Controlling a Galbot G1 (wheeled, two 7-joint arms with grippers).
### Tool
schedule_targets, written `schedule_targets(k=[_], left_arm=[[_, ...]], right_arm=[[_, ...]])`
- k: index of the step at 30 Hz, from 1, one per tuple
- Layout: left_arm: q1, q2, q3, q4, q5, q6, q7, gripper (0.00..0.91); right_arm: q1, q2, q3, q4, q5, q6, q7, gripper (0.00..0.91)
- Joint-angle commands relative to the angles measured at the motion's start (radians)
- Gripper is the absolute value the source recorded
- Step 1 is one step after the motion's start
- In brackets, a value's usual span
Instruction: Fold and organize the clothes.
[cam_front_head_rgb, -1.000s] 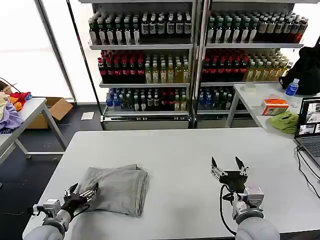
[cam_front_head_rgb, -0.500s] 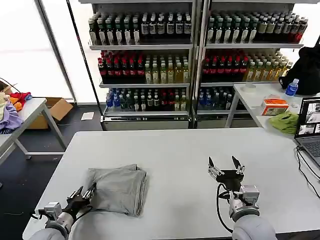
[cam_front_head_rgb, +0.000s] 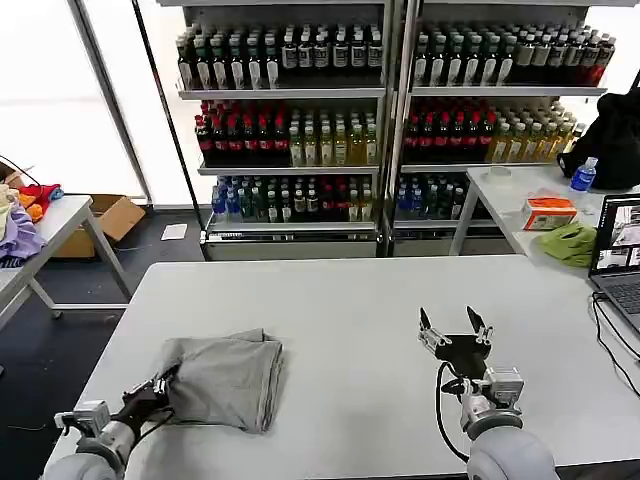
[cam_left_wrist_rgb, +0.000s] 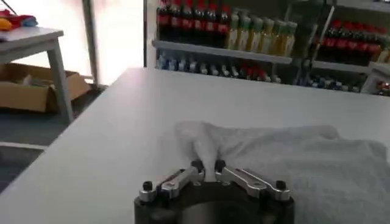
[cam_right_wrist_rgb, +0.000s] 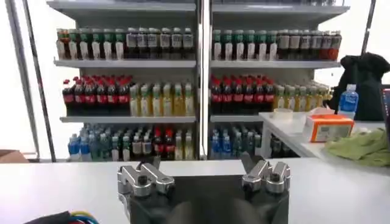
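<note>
A folded light grey shirt (cam_front_head_rgb: 222, 378) lies on the white table (cam_front_head_rgb: 350, 300) at the front left. My left gripper (cam_front_head_rgb: 163, 385) is at the shirt's left edge, shut on a pinch of its fabric. In the left wrist view the grey cloth (cam_left_wrist_rgb: 292, 158) rises in a small ridge between the closed tips of the left gripper (cam_left_wrist_rgb: 207, 165). My right gripper (cam_front_head_rgb: 452, 327) hovers open above the table's front right, apart from the shirt, and the right wrist view shows the right gripper (cam_right_wrist_rgb: 204, 167) spread with nothing in it.
Drink shelves (cam_front_head_rgb: 380, 120) stand behind the table. A side table at the right carries a lime-green cloth (cam_front_head_rgb: 570, 243), an orange box (cam_front_head_rgb: 550, 212) and a laptop (cam_front_head_rgb: 618, 255). At the left another table (cam_front_head_rgb: 40, 235) holds coloured fabrics, with a cardboard box (cam_front_head_rgb: 112, 215) beyond.
My left gripper has closed on the shirt's left edge and pulled it toward the front left, shifting the shirt a little. The right gripper has barely moved.
</note>
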Motion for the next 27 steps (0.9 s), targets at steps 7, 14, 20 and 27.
schedule_targets(k=[7, 14, 20, 27], left_arm=[[0.022, 0.287, -0.443, 0.035, -0.123, 0.015, 0.012, 0.0], [0.022, 0.234, -0.335, -0.074, -0.048, 0.007, 0.02, 0.0], [0.022, 0.157, -0.134, -0.257, 0.037, 0.02, -0.011, 0.0], [0.028, 0.14, 0.212, -0.42, 0.161, 0.076, -0.065, 0.0]], right_arm=[[-0.003, 0.005, 0.0, 0.006, 0.003, 0.001, 0.002, 0.907], [-0.017, 0.008, 0.011, 0.003, 0.001, 0.004, 0.007, 0.907], [-0.043, 0.02, 0.049, -0.001, -0.004, 0.01, 0.014, 0.907], [-0.094, 0.04, 0.12, 0.018, -0.011, 0.013, 0.02, 0.907]])
